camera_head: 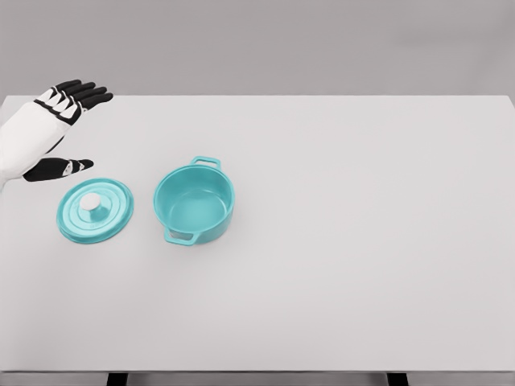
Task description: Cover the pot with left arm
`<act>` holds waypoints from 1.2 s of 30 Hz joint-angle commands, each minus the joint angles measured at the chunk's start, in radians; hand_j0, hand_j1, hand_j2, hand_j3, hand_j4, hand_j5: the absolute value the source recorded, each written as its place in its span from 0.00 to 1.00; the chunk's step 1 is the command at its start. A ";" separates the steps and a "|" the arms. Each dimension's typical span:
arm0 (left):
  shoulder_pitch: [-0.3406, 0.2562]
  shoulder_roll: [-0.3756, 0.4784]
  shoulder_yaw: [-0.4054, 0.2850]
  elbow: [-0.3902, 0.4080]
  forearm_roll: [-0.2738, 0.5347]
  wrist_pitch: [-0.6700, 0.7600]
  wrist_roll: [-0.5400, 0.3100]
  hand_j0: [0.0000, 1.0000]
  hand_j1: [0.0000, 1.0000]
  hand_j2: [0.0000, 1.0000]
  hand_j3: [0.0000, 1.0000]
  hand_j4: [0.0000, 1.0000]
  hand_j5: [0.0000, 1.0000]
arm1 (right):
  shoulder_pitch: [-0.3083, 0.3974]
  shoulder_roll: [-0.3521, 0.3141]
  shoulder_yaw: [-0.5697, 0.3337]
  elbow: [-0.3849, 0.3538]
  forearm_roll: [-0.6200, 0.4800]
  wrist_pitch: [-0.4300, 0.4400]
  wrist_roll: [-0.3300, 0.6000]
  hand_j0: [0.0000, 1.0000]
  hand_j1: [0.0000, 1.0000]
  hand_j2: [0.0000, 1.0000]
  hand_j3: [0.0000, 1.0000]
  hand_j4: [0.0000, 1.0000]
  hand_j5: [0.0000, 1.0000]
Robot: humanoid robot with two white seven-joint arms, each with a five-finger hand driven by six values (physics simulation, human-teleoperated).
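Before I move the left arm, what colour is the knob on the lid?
White or pale grey, on the teal lid; the head view shows the knob clearly.

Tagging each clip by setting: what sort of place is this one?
Likely a bare simulated tabletop workspace, not a real kitchen: a plain white table against a blank grey wall, holding only a teal pot and its lid, with the left hand open above.

White table point(362, 281) filling most of the view, plain grey wall point(257, 44) behind, dark table legs point(117, 378) at bottom edge
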 commanded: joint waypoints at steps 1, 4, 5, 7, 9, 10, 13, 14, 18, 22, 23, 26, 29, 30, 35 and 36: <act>0.000 0.004 0.003 0.001 0.008 0.001 0.000 1.00 1.00 1.00 1.00 1.00 1.00 | 0.000 0.000 0.000 0.000 0.000 0.000 0.000 1.00 1.00 1.00 1.00 1.00 1.00; -0.003 0.007 0.000 0.000 0.006 0.001 0.000 1.00 1.00 1.00 1.00 1.00 1.00 | 0.000 0.000 0.000 0.001 0.000 0.000 0.000 1.00 1.00 1.00 1.00 1.00 1.00; -0.003 0.007 0.000 -0.002 0.006 0.001 0.000 1.00 1.00 1.00 1.00 1.00 1.00 | 0.000 0.000 0.000 0.000 0.000 0.000 0.000 1.00 1.00 1.00 1.00 1.00 1.00; -0.006 0.013 -0.001 -0.002 0.014 0.001 0.000 1.00 1.00 1.00 1.00 1.00 1.00 | 0.000 0.000 0.000 0.000 0.000 0.000 0.000 1.00 1.00 1.00 1.00 1.00 1.00; 0.003 0.042 -0.003 -0.005 0.026 0.001 0.000 1.00 1.00 1.00 1.00 1.00 1.00 | 0.000 0.000 0.000 0.000 0.000 0.000 0.000 1.00 1.00 1.00 1.00 1.00 1.00; 0.018 0.047 -0.005 -0.008 0.025 0.001 -0.001 1.00 1.00 1.00 1.00 1.00 1.00 | 0.000 0.000 0.000 0.000 0.000 0.000 0.000 1.00 1.00 1.00 1.00 1.00 1.00; 0.025 0.111 -0.035 -0.002 0.071 0.001 -0.043 1.00 1.00 1.00 1.00 1.00 1.00 | 0.000 0.000 0.000 0.000 0.000 0.000 0.000 1.00 1.00 1.00 1.00 1.00 1.00; 0.018 0.176 -0.101 0.000 0.115 0.001 -0.049 1.00 1.00 1.00 1.00 1.00 1.00 | 0.000 0.000 0.000 0.000 0.000 0.000 0.000 1.00 1.00 1.00 1.00 1.00 1.00; 0.014 0.315 -0.192 0.000 0.241 0.001 -0.047 0.91 0.91 0.91 0.91 0.91 0.91 | 0.000 0.000 0.000 0.000 0.000 0.000 0.000 1.00 1.00 1.00 1.00 1.00 1.00; 0.014 0.358 -0.209 -0.002 0.264 0.001 -0.046 0.88 0.88 0.88 0.88 0.88 0.88 | 0.000 0.000 0.000 0.001 0.000 0.000 0.000 1.00 1.00 1.00 1.00 1.00 1.00; 0.014 0.369 -0.209 0.000 0.266 0.001 -0.046 0.82 0.82 0.82 0.82 0.82 0.82 | 0.000 0.000 0.000 0.001 0.000 0.000 0.000 1.00 1.00 1.00 1.00 1.00 1.00; 0.012 0.378 -0.218 0.003 0.272 0.001 -0.046 0.79 0.79 0.79 0.79 0.79 0.79 | 0.000 0.000 0.000 0.001 0.000 0.000 0.000 1.00 1.00 1.00 1.00 1.00 1.00; 0.012 0.392 -0.267 0.003 0.267 0.001 -0.047 0.79 0.79 0.79 0.79 0.79 0.79 | 0.000 0.000 0.000 0.001 0.000 0.000 0.000 1.00 1.00 1.00 1.00 1.00 1.00; 0.012 0.394 -0.281 0.003 0.267 0.001 -0.047 0.79 0.79 0.79 0.79 0.79 0.79 | 0.000 0.000 0.000 0.001 0.000 0.000 0.000 1.00 1.00 1.00 1.00 1.00 1.00; 0.012 0.394 -0.321 0.006 0.267 0.001 -0.046 0.80 0.80 0.80 0.80 0.80 0.80 | 0.000 0.000 0.000 0.000 0.000 0.000 0.000 1.00 1.00 1.00 1.00 1.00 1.00; 0.012 0.394 -0.324 0.006 0.267 0.001 -0.046 0.80 0.80 0.80 0.80 0.80 0.80 | 0.000 0.000 0.000 0.001 0.000 0.000 0.000 1.00 1.00 1.00 1.00 1.00 1.00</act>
